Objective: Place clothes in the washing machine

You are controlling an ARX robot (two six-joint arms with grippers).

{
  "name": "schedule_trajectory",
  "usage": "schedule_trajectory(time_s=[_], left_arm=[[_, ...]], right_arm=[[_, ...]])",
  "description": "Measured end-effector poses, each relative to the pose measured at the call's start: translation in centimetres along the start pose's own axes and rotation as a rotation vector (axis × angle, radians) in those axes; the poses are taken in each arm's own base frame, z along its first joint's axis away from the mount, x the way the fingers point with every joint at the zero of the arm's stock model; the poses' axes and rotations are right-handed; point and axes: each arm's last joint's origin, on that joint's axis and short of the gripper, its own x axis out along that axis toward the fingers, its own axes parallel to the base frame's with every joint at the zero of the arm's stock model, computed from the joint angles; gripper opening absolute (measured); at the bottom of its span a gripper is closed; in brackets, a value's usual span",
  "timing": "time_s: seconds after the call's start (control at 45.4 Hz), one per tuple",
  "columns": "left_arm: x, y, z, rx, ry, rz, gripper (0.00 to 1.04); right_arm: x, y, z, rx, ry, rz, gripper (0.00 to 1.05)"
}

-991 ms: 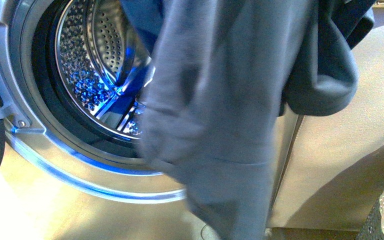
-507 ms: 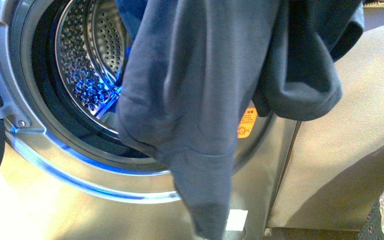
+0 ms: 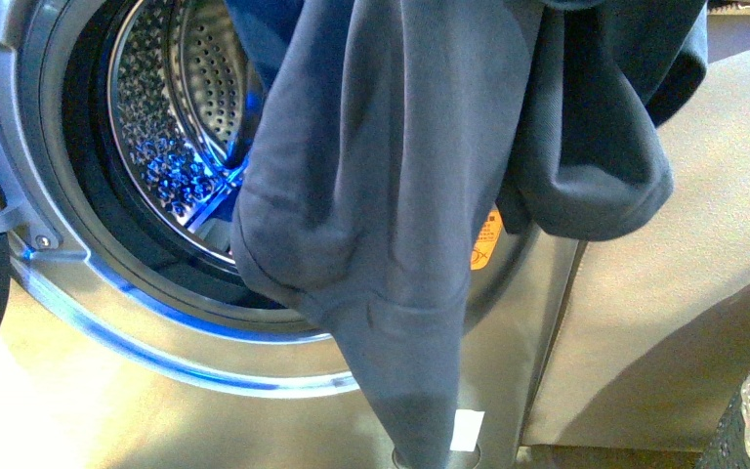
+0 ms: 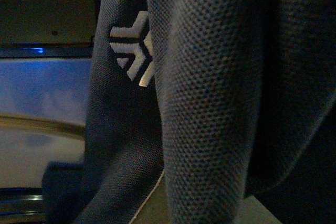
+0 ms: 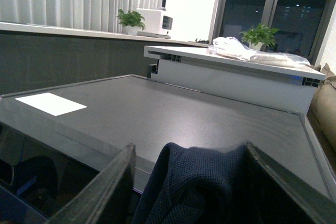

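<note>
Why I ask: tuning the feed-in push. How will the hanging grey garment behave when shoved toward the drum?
Probably floppy: the garment hangs in folds, so a push would likely buckle it, not slide it. Its open mesh knit looks light, and the low tail may trail outside the porthole.

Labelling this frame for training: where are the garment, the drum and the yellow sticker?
garment [image 3: 391, 195], front view, middle of the hanging fabric.
drum [image 3: 171, 117], front view, perforated steel wall.
yellow sticker [image 3: 485, 239], front view, its uncovered part.
</note>
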Motion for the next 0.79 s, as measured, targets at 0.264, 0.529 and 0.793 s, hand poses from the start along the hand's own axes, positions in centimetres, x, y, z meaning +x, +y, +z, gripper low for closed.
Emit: schedule_trajectory(time_s=[0.264, 0.529, 0.793], left_arm=[[-1.6, 2.5, -0.2, 0.011, 0.000, -0.010, 0.05], [-3.5, 5.0, -1.5, 0.039, 0.018, -0.022, 0.05], [-4.8, 8.1, -3.9, 0.066, 0.073, 0.029, 0.05]], right_arm=[[-0.2, 0.0, 0.3, 0.001, -0.010, -0.001, 0.99], [-0.3, -0.1, 0.4, 0.001, -0.012, -0.002, 0.97], [-0.6, -0.4, 1.4, 0.052, -0.131, 0.123, 0.97]])
